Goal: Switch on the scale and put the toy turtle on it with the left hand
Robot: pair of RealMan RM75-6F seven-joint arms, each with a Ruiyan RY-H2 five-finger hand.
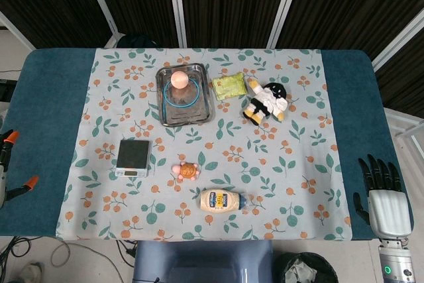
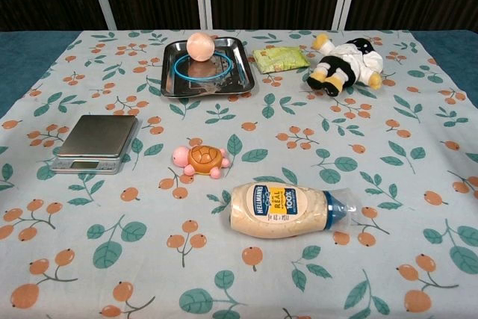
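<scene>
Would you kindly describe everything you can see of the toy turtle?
The toy turtle is small and looks like smooth plastic or rubber: an orange domed shell, pink head and feet. It sits upright on the floral tablecloth, head pointing toward the scale beside it, with the mayonnaise bottle nearer the front edge. Nothing touches it.

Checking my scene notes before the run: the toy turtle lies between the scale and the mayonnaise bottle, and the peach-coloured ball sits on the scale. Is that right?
Not quite. The ball sits in the metal tray, not on the scale, whose platform is bare in the chest view. The toy turtle does lie between the scale and the mayonnaise bottle.
</scene>
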